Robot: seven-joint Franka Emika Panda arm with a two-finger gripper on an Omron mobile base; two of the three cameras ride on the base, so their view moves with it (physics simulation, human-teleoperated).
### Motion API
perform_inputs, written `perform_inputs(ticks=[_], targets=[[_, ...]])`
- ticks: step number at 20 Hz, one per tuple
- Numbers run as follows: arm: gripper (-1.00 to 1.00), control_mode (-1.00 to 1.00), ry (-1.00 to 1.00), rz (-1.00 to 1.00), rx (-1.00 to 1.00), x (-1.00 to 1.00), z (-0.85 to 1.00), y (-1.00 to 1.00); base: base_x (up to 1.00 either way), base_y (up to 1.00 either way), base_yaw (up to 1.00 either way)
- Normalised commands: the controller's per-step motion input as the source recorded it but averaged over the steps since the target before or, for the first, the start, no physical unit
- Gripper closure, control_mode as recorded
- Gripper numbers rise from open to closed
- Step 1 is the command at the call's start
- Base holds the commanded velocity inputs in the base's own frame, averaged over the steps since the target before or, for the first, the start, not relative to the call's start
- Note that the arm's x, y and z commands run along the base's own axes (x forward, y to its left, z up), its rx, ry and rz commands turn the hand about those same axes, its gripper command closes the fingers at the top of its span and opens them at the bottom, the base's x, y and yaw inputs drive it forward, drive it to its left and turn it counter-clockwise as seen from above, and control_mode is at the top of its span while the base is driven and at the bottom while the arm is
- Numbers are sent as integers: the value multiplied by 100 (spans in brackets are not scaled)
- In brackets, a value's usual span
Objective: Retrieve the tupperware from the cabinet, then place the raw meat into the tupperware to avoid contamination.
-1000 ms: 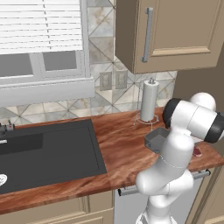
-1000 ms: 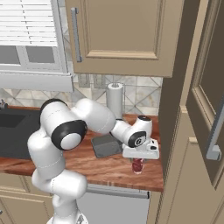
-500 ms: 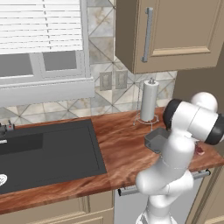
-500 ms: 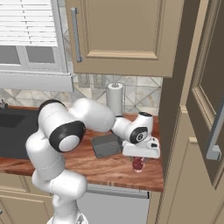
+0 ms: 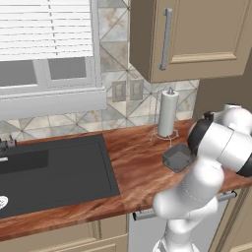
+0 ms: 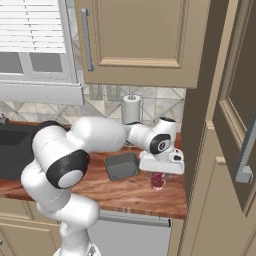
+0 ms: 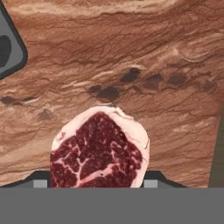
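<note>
No readable text, labels, brands, numbers or signs anywhere in these frames.

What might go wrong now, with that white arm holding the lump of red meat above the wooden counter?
The red-and-pink raw meat sits between the jaws, which are already lifting it; it may slip as it is carried. It is held above the brown wooden counter, so a nudge might knock it loose. The small dark grey tupperware stands close beside the gripper; a swing might knock it.
</note>
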Motion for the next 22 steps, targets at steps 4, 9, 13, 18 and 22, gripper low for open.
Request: perform_inputs(ticks=[4,9,13,18,22], targets=[[100,-100,0,-1,0,-23,41,15,0,0,0],[100,-100,0,4,-6,-17,28,22,0,0,0],[100,-100,0,14,-11,-3,32,28,0,0,0],[100,-100,0,18,-10,0,37,24,0,0,0],[100,-100,0,16,-9,0,34,30,0,0,0]])
